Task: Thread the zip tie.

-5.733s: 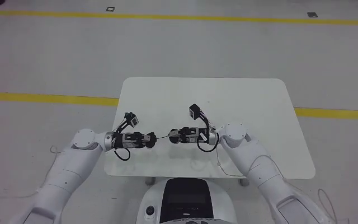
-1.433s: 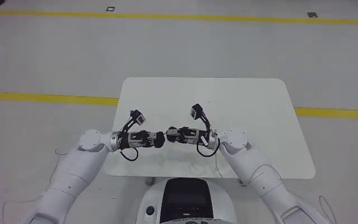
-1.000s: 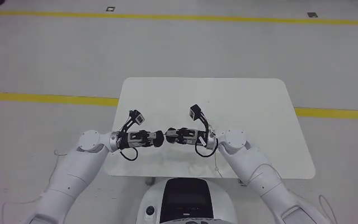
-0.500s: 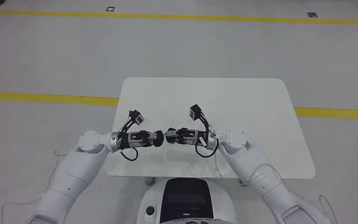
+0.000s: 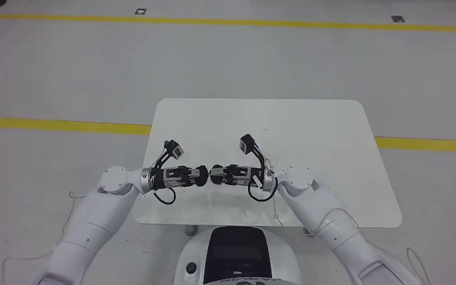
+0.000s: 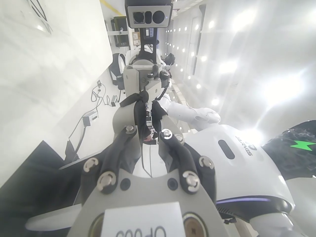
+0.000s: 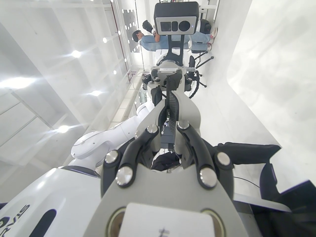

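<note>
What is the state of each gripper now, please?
Left gripper: closed on the zip tie.
Right gripper: closed on the zip tie too.

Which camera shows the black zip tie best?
The right wrist view: the black plastic zip tie runs close and ribbed inside the right gripper. In the left wrist view it is a thin dark line; in the top view, too small to tell.

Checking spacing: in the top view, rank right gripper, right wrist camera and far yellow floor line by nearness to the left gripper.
1. right gripper, facing the left gripper.
2. right wrist camera, on its arm.
3. far yellow floor line, beyond the table.
</note>
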Robot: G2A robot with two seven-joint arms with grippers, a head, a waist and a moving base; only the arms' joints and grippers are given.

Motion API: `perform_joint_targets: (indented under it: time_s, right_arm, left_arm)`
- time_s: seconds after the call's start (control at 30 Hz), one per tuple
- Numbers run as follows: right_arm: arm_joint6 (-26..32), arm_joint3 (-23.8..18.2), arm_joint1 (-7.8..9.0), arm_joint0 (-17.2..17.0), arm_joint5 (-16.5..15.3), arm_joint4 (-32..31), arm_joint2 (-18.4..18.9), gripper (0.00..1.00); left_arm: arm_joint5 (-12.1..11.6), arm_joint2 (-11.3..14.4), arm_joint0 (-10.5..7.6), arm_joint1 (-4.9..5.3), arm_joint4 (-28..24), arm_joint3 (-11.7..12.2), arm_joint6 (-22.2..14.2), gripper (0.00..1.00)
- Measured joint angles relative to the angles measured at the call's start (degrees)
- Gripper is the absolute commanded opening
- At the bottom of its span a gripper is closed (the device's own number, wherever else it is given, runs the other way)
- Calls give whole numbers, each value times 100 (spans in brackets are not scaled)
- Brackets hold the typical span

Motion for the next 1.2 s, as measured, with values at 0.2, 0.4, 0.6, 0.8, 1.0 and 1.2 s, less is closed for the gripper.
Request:
perform_joint_targets:
  time_s: [0.2,0.4,0.6,0.8,1.0,1.2]
  right_arm:
    - [16,-25,13,-12,-18,10,0,0]
    - [27,-35,23,-14,-20,18,-9,0]
    - [29,-38,31,-6,7,16,-27,68]
    - [-12,-31,40,-20,-8,130,14,100]
    - [-2,-42,56,-41,-47,182,54,100]
    - [-19,-44,65,-55,-88,217,68,100]
  left_arm:
    - [0,14,-10,1,-6,12,11,7]
    - [0,24,-19,2,-10,23,8,0]
    - [0,29,-26,2,-13,29,2,0]
    - [0,-4,-10,5,-23,18,-20,0]
    - [0,-45,19,7,-4,-6,-25,0]
    - [0,-103,51,11,20,-15,-49,0]
